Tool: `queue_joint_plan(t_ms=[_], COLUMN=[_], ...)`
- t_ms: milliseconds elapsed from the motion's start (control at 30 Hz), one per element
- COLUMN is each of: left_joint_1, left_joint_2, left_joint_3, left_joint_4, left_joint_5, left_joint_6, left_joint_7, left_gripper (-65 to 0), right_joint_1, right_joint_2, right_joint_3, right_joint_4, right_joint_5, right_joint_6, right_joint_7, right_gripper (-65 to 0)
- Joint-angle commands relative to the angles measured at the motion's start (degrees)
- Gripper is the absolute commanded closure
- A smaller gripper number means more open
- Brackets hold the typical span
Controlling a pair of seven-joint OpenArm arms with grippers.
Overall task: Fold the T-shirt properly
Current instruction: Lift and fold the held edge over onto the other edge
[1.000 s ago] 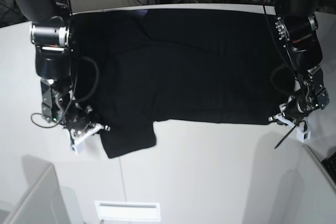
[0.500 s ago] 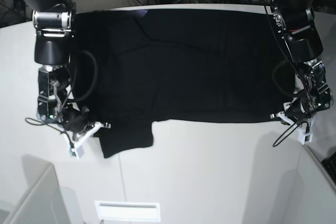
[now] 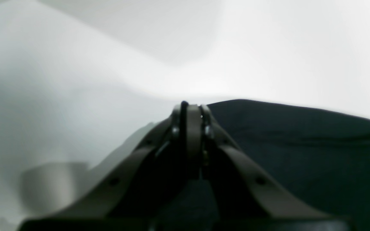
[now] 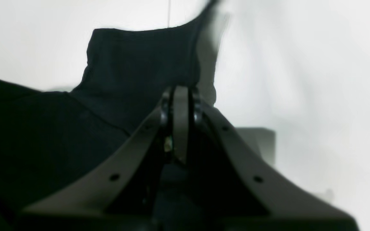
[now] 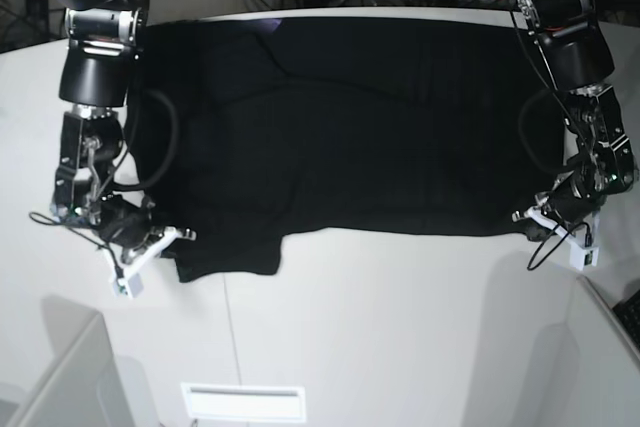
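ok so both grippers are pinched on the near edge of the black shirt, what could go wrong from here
1. The right gripper holds the large black cloth T-shirt beside the short sleeve. That sleeve is loose, so it may flop or bunch in a lift.
2. The left gripper grips right at the hem corner. With so little cloth in it, a pull could slip it out.
3. The shirt's far edge lies at the back edge of the white table. Uneven pulling could skew the fold.

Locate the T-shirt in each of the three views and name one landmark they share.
Base: the T-shirt is spread across the table's far half, one sleeve hanging toward the near left.
Left wrist: it fills the lower right, beside the shut left gripper.
Right wrist: it covers the left and centre, the sleeve rising behind the shut right gripper.
Shared landmark: the white table.
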Motion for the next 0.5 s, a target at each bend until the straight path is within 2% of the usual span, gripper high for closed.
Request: queue_joint_plan(t_ms=[0, 233, 367, 467], left_joint_1=[-0.71, 0.26, 3.07, 4.92], left_joint_2=[-2.07, -2.51, -3.47, -3.65], left_joint_3=[-0.34, -0.34, -3.85, -5.0], left_joint_4=[1.24, 1.33, 3.0, 5.29], left_joint_5=[-1.15, -4.67, -8.36, -9.41], left_joint_6=[0.16, 0.16, 0.16, 0.16], left_joint_7=[-0.9, -0.9, -0.9, -0.9], left_gripper=[0.0, 0.0, 0.0, 0.0], right_joint_1=[0.84, -1.79, -4.08, -4.96], right_joint_2=[0.69, 0.69, 0.6, 0.43], right_joint_3=[0.08, 0.17, 0.17, 2.63], right_joint_4=[1.33, 3.44, 6.08, 7.31], right_joint_5=[0.94, 0.94, 1.03, 1.03], right_joint_6=[0.21, 0.21, 0.21, 0.21], right_joint_7=[0.89, 0.89, 0.89, 0.81], right_gripper=[0.0, 0.0, 0.0, 0.0])
